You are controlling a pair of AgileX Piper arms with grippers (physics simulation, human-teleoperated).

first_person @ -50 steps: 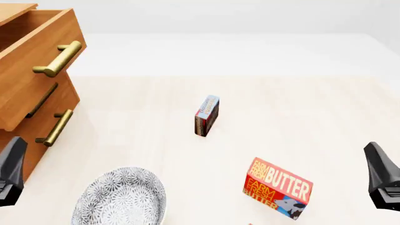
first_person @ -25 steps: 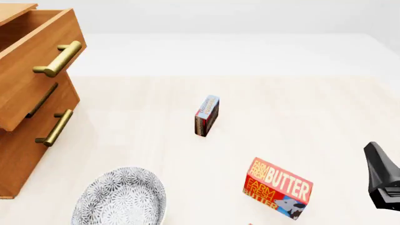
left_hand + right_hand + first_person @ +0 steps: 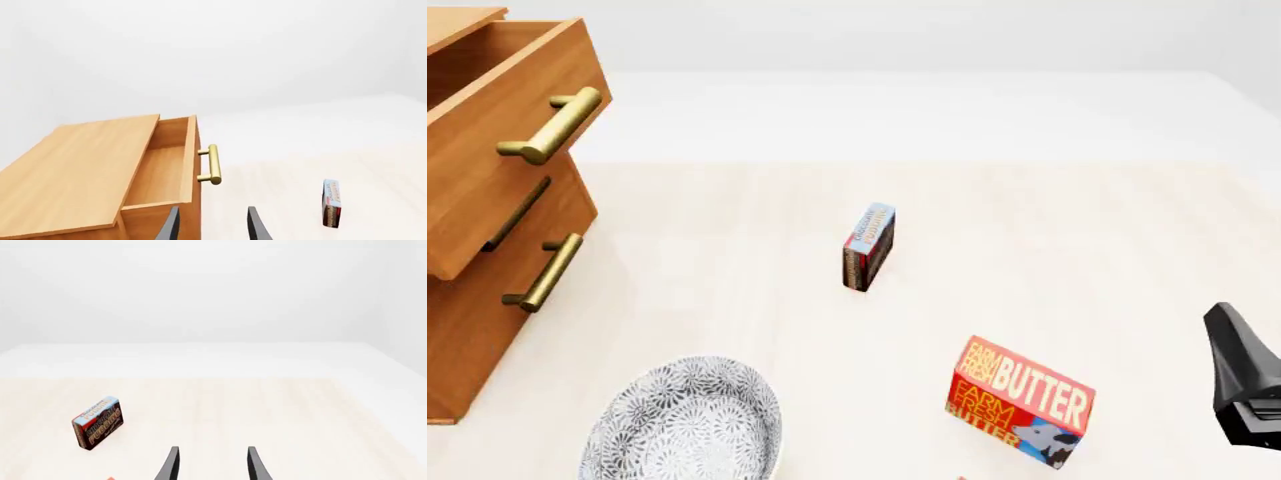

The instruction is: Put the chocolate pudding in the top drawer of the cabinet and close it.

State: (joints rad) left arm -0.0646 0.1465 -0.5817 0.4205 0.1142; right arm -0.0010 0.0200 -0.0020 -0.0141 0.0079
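Both the left gripper [image 3: 211, 227] and right gripper [image 3: 211, 467] are spread, holding nothing. The chocolate pudding [image 3: 868, 246] stands upright on the table [image 3: 1068, 230], the top drawer [image 3: 494, 130] open.

Both claws parted and empty.
Left claw [image 3: 212, 227] out of the front view, seen only through its own wrist camera, dark fingers [image 3: 171, 226] spread with a clear gap, gripping nothing. Right claw [image 3: 212, 467] likewise spread and empty, its dark body [image 3: 1244, 385] low at the front view's right edge.
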